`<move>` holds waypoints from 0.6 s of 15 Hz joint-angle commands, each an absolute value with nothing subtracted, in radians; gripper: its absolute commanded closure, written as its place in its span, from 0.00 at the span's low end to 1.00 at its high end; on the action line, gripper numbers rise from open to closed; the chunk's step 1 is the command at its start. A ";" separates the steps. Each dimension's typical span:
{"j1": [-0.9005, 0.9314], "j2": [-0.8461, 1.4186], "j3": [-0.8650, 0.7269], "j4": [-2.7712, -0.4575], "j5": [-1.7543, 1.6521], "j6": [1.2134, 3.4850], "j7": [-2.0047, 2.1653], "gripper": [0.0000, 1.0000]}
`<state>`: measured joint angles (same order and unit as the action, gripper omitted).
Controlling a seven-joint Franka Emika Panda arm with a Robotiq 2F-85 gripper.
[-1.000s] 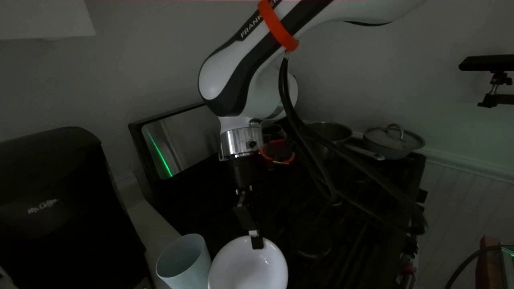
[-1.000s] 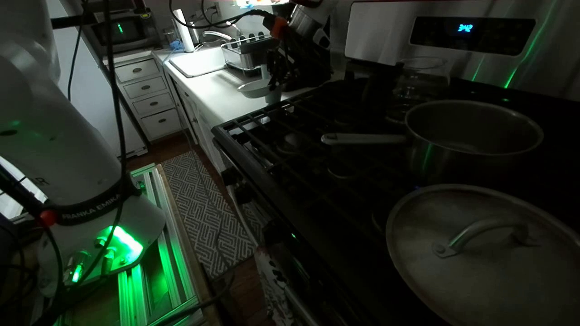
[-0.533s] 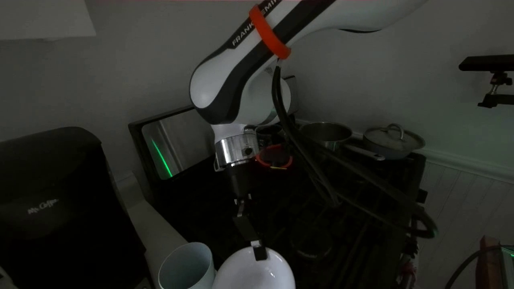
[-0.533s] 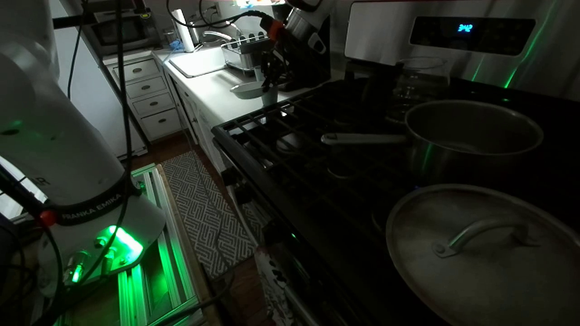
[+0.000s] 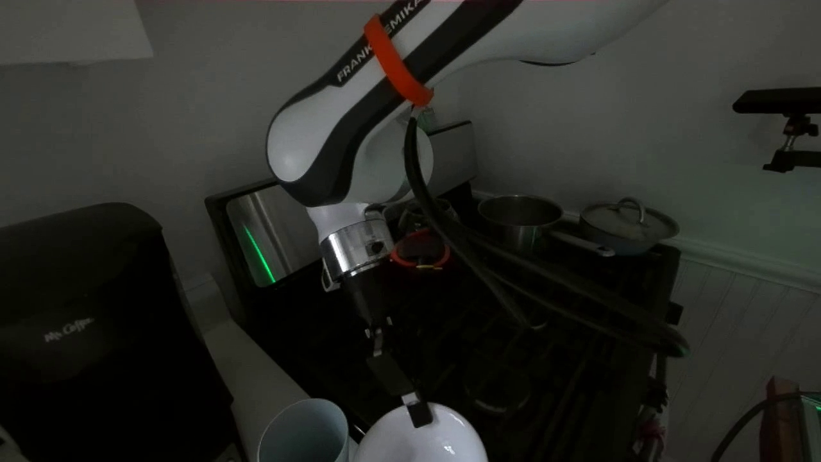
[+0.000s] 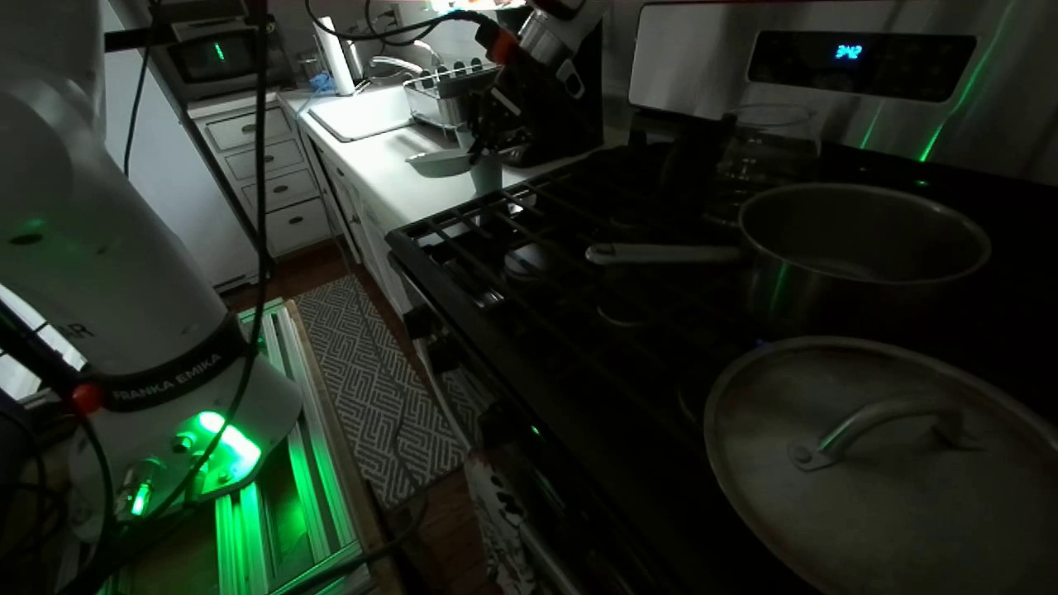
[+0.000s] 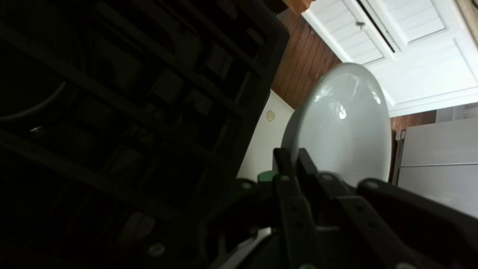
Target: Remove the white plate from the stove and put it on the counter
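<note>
In the wrist view, nearest, the gripper (image 7: 295, 160) is narrowed on the rim of the white plate (image 7: 345, 123), a fingertip on each side, and its dark parts hide the plate's lower end. The plate is held in the air, off the stove (image 7: 258, 89) and near its edge, partly covering the counter (image 7: 267, 138); how high it hangs cannot be told. Its hollow faces upward. Being round, it shows a long axis only through foreshortening: an oval running nearly up and down the wrist view. In an exterior view the cup (image 5: 304, 430) and the plate just beside it are both cut off by the lower border, and whether they touch is unclear; the coffee maker (image 5: 90, 321) is cut off at the left. Farther back stand the saucepan (image 5: 519, 215) and the lidded pan (image 5: 628, 228), the stove before them mostly lost in shadow.
</note>
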<state>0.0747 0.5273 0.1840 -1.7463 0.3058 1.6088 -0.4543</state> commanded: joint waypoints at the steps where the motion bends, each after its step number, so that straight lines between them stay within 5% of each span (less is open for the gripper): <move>1: 0.083 0.585 0.189 -1.659 0.259 1.501 -0.445 0.98; 9: 0.114 0.633 0.206 -1.599 0.192 1.529 -0.491 0.98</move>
